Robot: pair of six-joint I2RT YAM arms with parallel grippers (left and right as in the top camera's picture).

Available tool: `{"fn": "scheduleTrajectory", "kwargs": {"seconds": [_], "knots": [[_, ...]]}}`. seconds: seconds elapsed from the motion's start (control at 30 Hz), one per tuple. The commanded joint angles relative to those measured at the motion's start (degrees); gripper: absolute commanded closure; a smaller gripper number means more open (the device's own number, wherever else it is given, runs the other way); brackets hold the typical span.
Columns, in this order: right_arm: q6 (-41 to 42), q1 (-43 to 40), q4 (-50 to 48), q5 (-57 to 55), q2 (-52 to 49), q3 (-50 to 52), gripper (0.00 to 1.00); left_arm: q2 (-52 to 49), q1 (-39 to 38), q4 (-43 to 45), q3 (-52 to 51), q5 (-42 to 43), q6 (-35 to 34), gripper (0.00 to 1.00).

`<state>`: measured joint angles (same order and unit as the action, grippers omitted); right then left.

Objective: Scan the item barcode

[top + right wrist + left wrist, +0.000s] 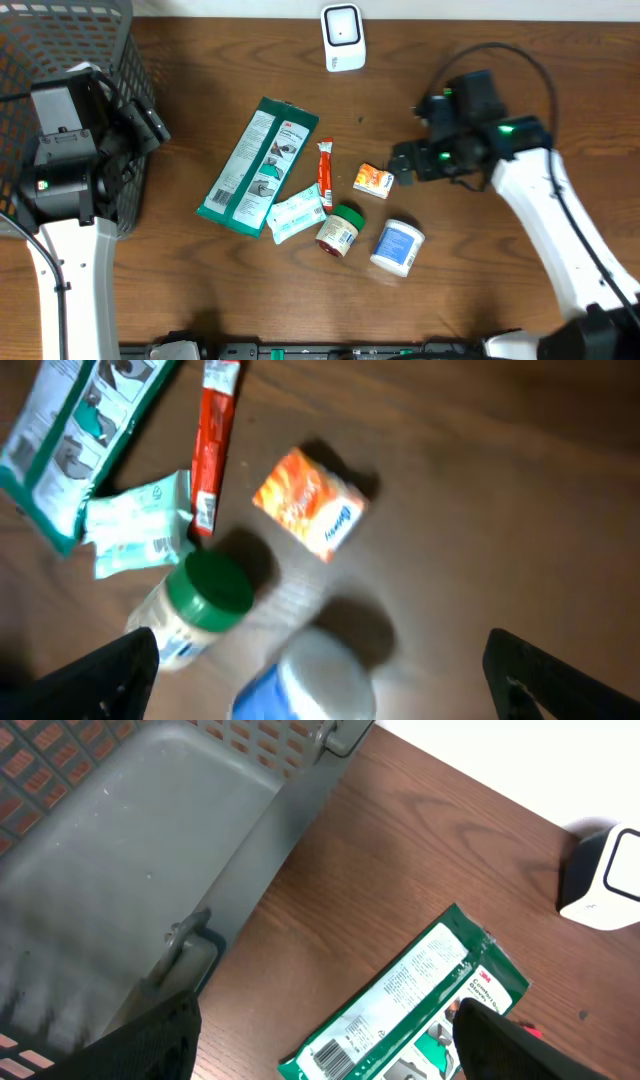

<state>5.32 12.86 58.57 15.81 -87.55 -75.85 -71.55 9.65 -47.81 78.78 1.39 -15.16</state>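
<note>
- Our right claw (403, 166), seen overhead, hangs spread and empty just beside the orange box (373, 180), though the white tub is probably the item to scan; the scanner (343, 38) stands well apart at the far edge of the table (200, 60).
- Left wrist: our left claw (335, 1050) gapes empty over the green packet (410, 1000), beside the basket (150, 840), seemingly parked clear.
- Right wrist: we see the orange box lying flat, no fingers around it, near the jar (205, 595).

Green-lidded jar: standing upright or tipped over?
Tipped over. The green-lidded jar lies on its side on the table; the overhead view shows its label along its length, lid at one end.
</note>
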Motion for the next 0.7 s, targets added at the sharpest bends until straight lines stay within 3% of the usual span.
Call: {"fn": "scheduleTrajectory", "kwargs": {"seconds": [0.0, 0.13, 0.2, 0.27, 0.53, 0.67], "knots": [[3.21, -1.79, 5.92, 5.55, -0.11, -0.31, 0.01, 0.17, 0.46, -0.2, 0.68, -0.76, 0.52, 0.17], [6.75, -1.92, 9.11, 7.19, -0.11, 3.34, 0.01, 0.17, 0.46, -0.2, 0.68, -0.76, 0.52, 0.17], [17.66, -2.01, 7.89, 7.17, -0.09, 7.56, 0.01, 0.17, 0.46, -0.2, 0.68, -0.76, 0.52, 0.17], [21.66, -2.23, 7.82, 7.13, -0.09, 9.97, 0.01, 0.17, 0.46, -0.2, 0.68, -0.76, 0.52, 0.17], [29.57, -3.78, 4.04, 6.54, -0.09, 19.28, 0.01, 0.17, 0.46, -0.2, 0.68, -0.76, 0.52, 0.17], [31.5, -3.76, -1.57, 11.82, -0.09, 23.82, 0.01, 0.17, 0.46, -0.2, 0.68, -0.76, 0.52, 0.17]]}}
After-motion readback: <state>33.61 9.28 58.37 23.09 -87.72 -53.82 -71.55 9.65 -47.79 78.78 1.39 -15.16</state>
